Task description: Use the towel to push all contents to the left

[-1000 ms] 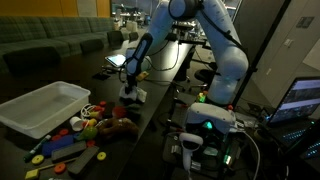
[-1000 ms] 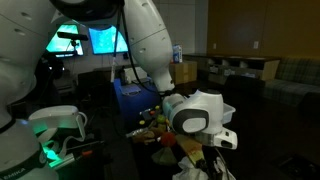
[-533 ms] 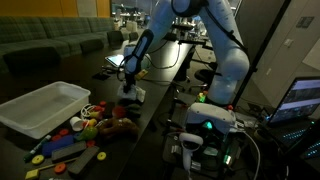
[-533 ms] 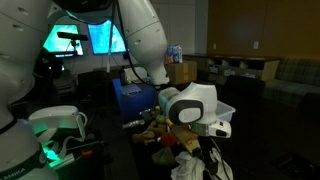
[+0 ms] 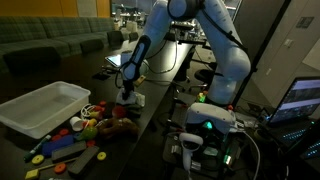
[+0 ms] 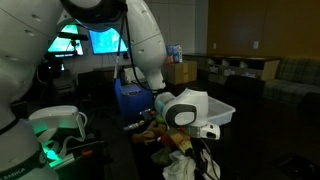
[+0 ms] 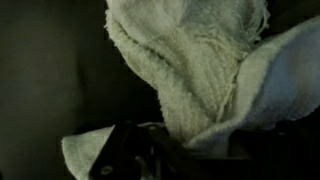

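Observation:
In both exterior views my gripper (image 5: pixel 128 92) (image 6: pixel 197 150) hangs low over the dark table, shut on the towel (image 5: pixel 135 98) (image 6: pixel 182 168), a small white wrinkled rag that bunches under the fingers. The towel (image 7: pixel 190 70) fills most of the wrist view, its folds running into the dark jaws of the gripper (image 7: pixel 160 145) at the bottom. The contents (image 5: pixel 100 125) (image 6: pixel 153 127) are a jumble of red, yellow, green and dark toys on the table close beside the towel. Flat coloured pieces (image 5: pixel 58 148) trail toward the table's near end.
A large white plastic bin (image 5: pixel 45 105) (image 6: pixel 226 108) stands on the table beyond the toys. The robot's base with a green light (image 5: pixel 205 125) sits close beside the table. A blue box (image 6: pixel 130 100) and a laptop (image 5: pixel 115 60) lie further back.
The gripper has shifted a little sideways and lower with the towel still in it, nearer the toys. The toys and the bin have not moved.

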Robot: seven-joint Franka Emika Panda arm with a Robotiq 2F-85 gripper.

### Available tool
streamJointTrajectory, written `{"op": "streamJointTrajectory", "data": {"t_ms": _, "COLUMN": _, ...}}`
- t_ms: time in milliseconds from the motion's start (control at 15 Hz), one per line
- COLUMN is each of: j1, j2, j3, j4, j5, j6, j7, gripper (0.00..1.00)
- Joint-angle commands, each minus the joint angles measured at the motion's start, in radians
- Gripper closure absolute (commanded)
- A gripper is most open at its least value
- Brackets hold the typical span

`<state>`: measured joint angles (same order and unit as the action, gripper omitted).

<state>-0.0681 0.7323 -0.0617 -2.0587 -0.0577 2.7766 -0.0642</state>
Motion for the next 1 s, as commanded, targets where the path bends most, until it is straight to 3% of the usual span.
{"op": "streamJointTrajectory", "data": {"t_ms": 0, "j1": 0.037, "j2": 0.042, "j3": -0.002, "j4": 0.031, "j5": -0.011, "j6": -0.03, "j7": 0.02, "gripper": 0.99}}
{"op": "streamJointTrajectory", "data": {"t_ms": 933, "j1": 0.144, "j2": 0.048, "j3": 0.096, "j4": 0.053, "j5": -0.04, "j6": -0.227, "j7": -0.007, "gripper": 0.99}}
